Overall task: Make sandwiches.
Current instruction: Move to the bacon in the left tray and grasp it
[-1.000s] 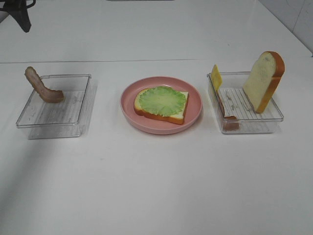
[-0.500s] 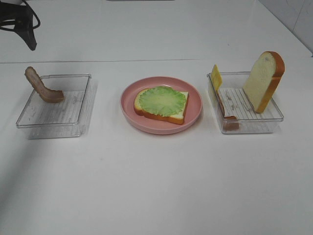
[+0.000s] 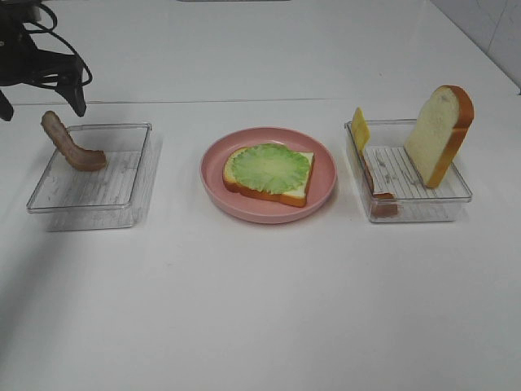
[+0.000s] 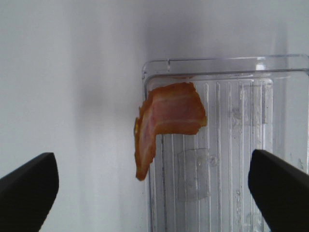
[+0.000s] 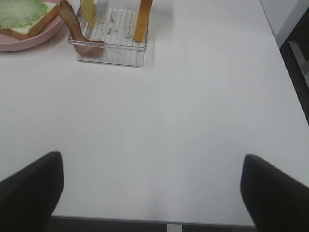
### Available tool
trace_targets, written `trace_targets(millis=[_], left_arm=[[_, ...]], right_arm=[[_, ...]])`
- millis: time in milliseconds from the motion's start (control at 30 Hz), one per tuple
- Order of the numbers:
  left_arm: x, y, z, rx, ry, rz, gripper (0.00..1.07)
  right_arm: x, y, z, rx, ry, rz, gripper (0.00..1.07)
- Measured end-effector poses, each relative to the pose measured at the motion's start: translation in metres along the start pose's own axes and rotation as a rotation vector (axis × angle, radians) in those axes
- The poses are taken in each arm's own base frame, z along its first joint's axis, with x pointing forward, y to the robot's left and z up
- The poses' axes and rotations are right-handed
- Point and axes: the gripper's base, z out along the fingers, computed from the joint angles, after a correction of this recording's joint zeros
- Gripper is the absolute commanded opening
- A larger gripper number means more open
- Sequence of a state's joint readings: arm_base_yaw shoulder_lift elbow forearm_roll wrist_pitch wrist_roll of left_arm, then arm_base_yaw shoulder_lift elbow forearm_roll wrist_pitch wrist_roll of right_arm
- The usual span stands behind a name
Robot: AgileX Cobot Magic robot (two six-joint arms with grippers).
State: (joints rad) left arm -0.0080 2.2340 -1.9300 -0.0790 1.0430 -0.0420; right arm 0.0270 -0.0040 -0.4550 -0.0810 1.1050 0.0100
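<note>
While lettuce (image 3: 269, 168) lies on a bread slice (image 3: 296, 192) on the pink plate (image 3: 269, 217), trays flank it.
Left gripper (image 4: 154, 189), spread wide, faces the bacon strip (image 4: 169, 113) draped over the left tray (image 3: 81, 208)'s rim; right gripper (image 5: 152, 191), also spread, is well apart from the right tray (image 3: 423, 200).

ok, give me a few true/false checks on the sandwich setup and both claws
1. The lettuce leaf lies on a bread slice on the pink plate. True.
2. The left claw is shut on the bacon strip. False: it is open and empty, and that strip leans over the rim of the left tray.
3. The second bread slice stands on edge in the right tray. True.
4. The cheese slice lies on the plate. False: it stands in the right tray.
5. The right claw is open and holds nothing. True.
</note>
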Motion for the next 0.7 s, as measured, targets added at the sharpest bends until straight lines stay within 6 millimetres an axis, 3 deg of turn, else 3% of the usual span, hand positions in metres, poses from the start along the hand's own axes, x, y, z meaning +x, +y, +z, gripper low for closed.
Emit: trace_targets(millis=[567,700], left_arm=[[-0.004,0.001,0.039,0.007,0.045,0.007,0.96],[-0.003,0.001,0.040,0.007,0.046,0.007,0.86]], right_arm=[[0.000,0.000,0.000,0.000,0.000,0.000,0.96],[0.000,0.000,0.000,0.000,0.000,0.000,0.96]])
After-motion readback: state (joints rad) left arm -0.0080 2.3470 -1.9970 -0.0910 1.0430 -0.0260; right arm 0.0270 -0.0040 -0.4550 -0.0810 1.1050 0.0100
